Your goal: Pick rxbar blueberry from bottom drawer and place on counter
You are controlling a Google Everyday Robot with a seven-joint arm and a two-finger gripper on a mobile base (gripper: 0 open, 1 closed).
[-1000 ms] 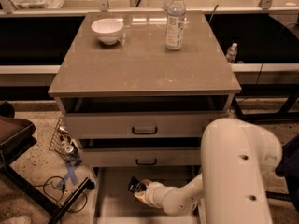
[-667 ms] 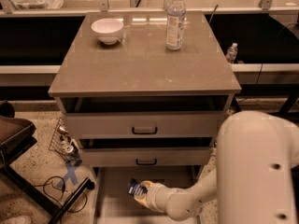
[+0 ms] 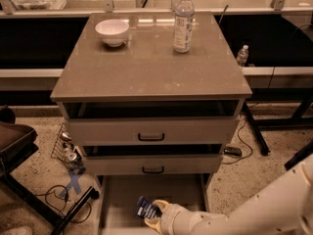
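Observation:
The rxbar blueberry (image 3: pixel 145 209), a dark blue packet with white lettering, stands tilted over the floor of the open bottom drawer (image 3: pixel 122 192). My gripper (image 3: pixel 153 215) reaches in from the lower right above that drawer and is shut on the packet, with yellowish fingertips (image 3: pixel 157 205) at its right edge. The counter (image 3: pixel 146 62) is the grey-brown top of the cabinet, well above the gripper.
A white bowl (image 3: pixel 112 32) and a clear water bottle (image 3: pixel 183 21) stand at the back of the counter. Two upper drawers (image 3: pixel 151 131) with dark handles overhang the bottom drawer. A dark chair (image 3: pixel 12 143), cables and a basket lie on the floor at left.
The big white arm link has swung down and right, out of most of the view. The gripper has lifted the blue packet up from the bottom drawer, which now stands more upright.

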